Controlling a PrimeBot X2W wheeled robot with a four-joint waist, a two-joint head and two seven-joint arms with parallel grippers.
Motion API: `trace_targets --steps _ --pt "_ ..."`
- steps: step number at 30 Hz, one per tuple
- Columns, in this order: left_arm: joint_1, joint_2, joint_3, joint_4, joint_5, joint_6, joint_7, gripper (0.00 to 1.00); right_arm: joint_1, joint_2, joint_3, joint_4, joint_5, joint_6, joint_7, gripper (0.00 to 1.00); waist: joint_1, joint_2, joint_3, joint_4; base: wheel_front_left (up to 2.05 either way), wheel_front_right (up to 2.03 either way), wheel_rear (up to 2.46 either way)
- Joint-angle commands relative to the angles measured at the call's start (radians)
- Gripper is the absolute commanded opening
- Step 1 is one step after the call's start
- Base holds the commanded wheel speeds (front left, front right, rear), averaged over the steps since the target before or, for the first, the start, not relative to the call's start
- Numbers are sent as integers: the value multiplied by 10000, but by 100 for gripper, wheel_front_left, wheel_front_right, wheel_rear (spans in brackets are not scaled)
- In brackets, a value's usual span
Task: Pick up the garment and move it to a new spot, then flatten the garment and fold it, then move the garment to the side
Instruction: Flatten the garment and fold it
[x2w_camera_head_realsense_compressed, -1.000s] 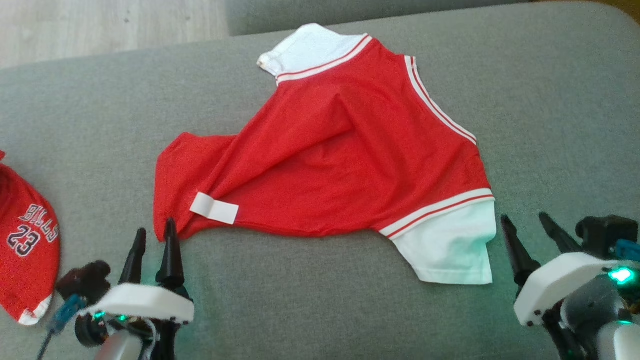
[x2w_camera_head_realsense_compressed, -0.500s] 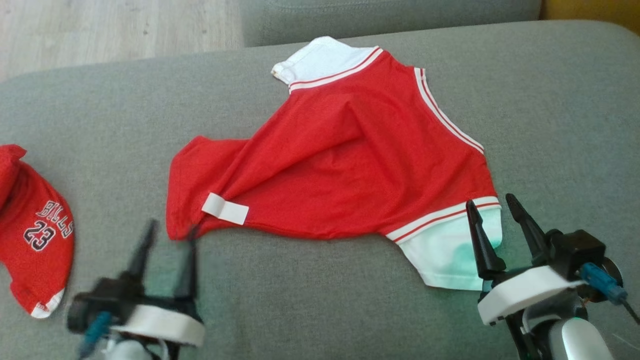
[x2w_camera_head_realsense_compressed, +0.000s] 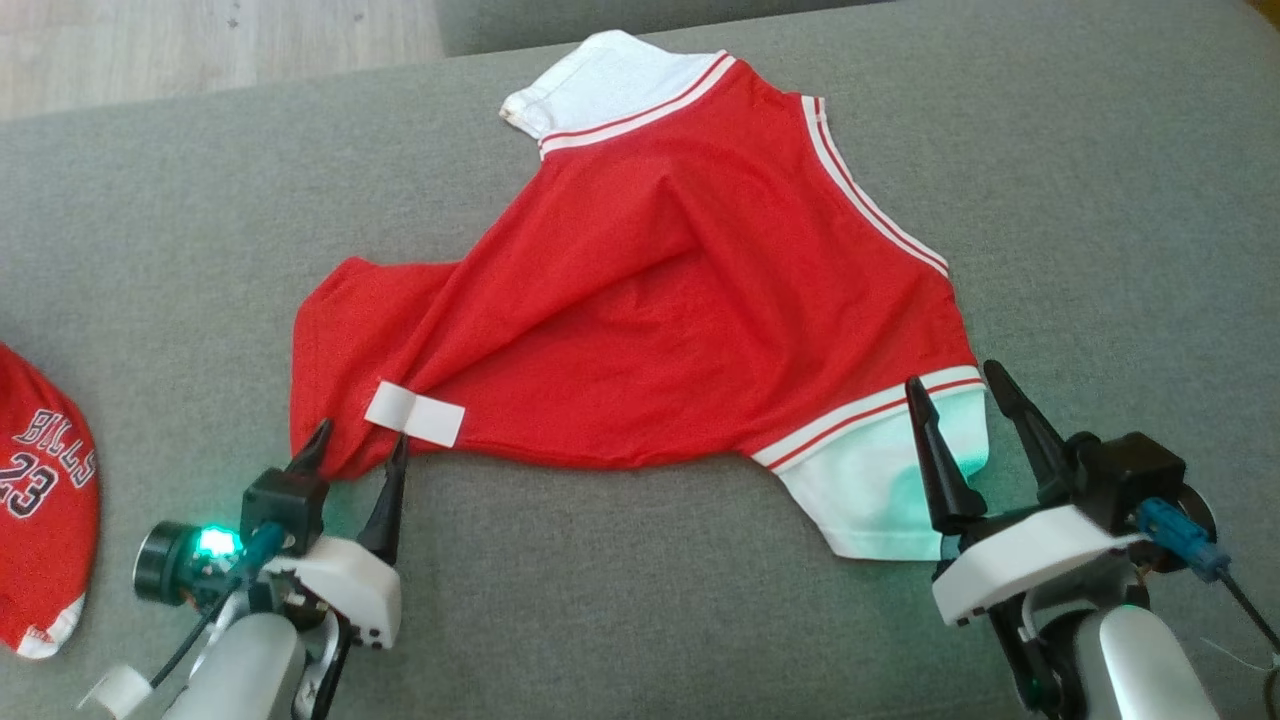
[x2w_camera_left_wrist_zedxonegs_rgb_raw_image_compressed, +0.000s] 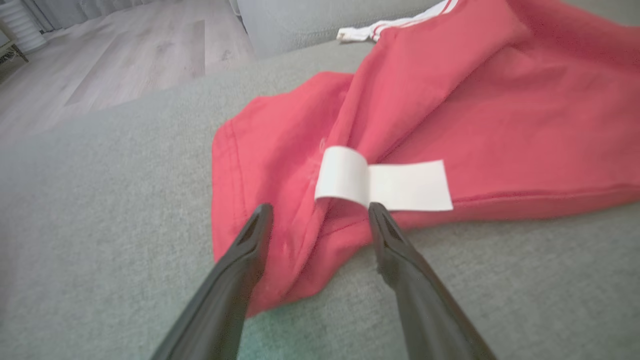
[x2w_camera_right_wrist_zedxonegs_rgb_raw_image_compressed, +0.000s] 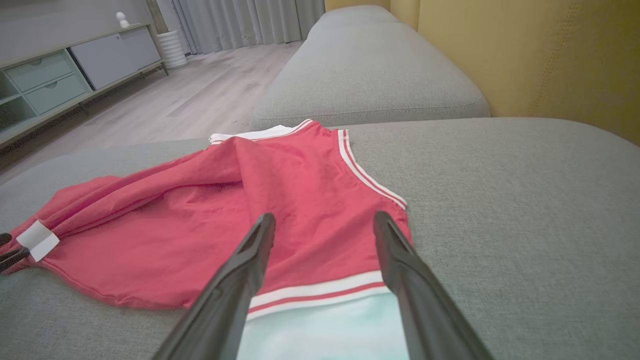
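Red numbered jersey (x2w_camera_head_realsense_compressed: 40, 510) on grey couch (x2w_camera_head_realsense_compressed: 1100, 200)

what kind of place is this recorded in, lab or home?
Most likely a home living room. The work surface is a grey sofa, and beyond it are a wood floor, long curtains and a low cabinet with drawers.

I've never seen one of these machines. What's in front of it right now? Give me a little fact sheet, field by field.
surface: grey sofa cushion
garment: red jersey with white sleeves, rumpled, not yet folded
left end effector: open, fingers either side of the jersey's near corner, beside a white tag
right end effector: open, above the near white sleeve
also there: second red jersey marked 23, far left
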Motion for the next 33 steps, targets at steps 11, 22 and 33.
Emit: trace_targets --steps 11,22,33 --pt "-1113 6 451 742 -179 186 109 100 -505 -60 404 -182 140 75 -158 100 -1 0 170 -108 0 0 0" --pt "-1380 -22 367 1003 -255 282 272 0 -535 -56 492 -128 233 75 -128 100 -1 0 169 -110 0 0 0" --pt "-1843 -172 750 902 -715 354 -285 0 -556 -56 479 -167 289 75 -91 100 -1 0 403 -171 0 0 0"
